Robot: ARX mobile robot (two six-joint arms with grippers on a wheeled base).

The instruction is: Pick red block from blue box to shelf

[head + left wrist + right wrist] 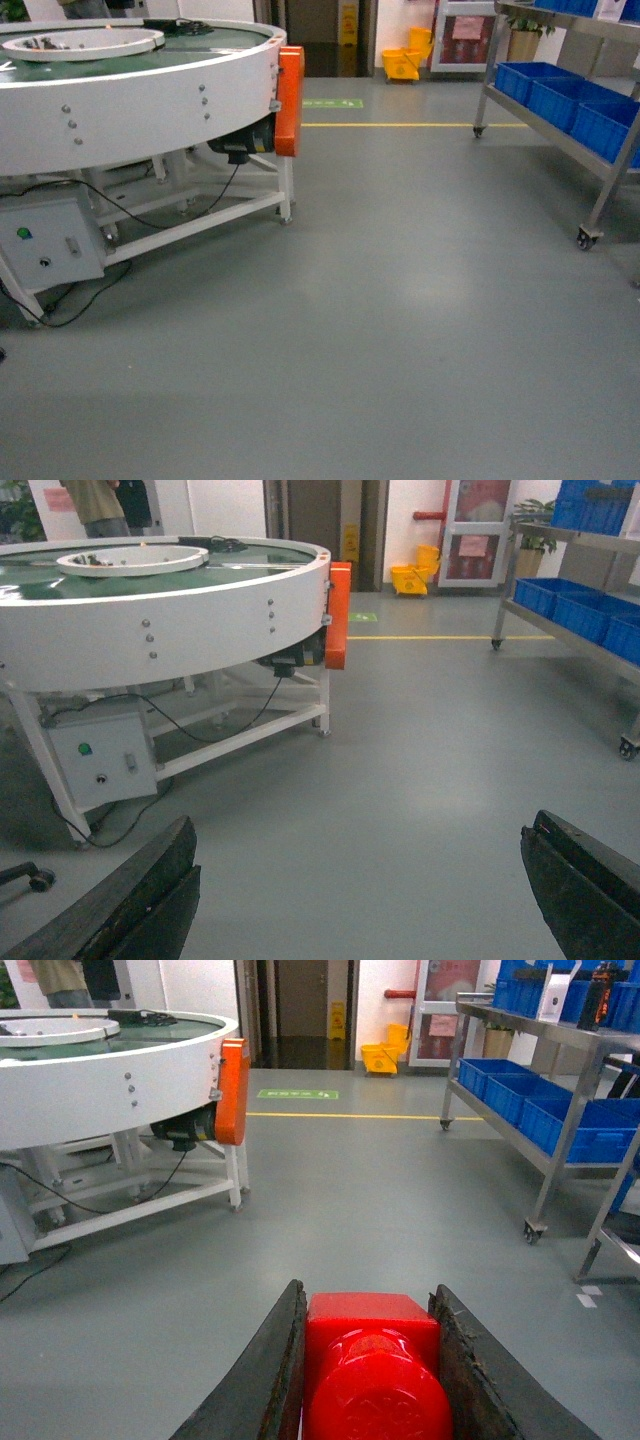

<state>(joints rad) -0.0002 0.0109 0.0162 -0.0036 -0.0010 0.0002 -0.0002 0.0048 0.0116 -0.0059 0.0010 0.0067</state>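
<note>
1. Red plastic is filling the bottom of our right wrist view: we are clamping the red block (372, 1365) between the two dark fingers (262, 1385) of our right gripper (368, 1380), with its round stud facing the camera.
2. We are holding our left gripper (360, 895) open, its black fingers (130, 900) standing wide apart at the bottom corners of the left wrist view with only grey floor (400, 780) between them.
3. We are facing the shelf (600, 150) from well apart; it is standing at the far right on castor wheels, its steel posts and rails shining.
4. We are seeing dark blue crates (560, 95) sitting side by side on its lower tier, and more blue crates on the upper tier in the right wrist view.
5. We are not seeing the blue box in any view.
6. We are passing a large round white conveyor (140, 90) on the left, which is carrying an orange guard (289, 100) on its right end and a black motor (240, 140) beneath it.
7. We are noticing a grey control box (50, 240) with a green button fixed to the conveyor's white frame, with black cables trailing onto the floor.
8. We are looking across a yellow floor line (410, 125) toward a yellow mop bucket (405, 62) at the far wall.
9. We are glimpsing a person (100, 505) standing behind the conveyor in the left wrist view.
</note>
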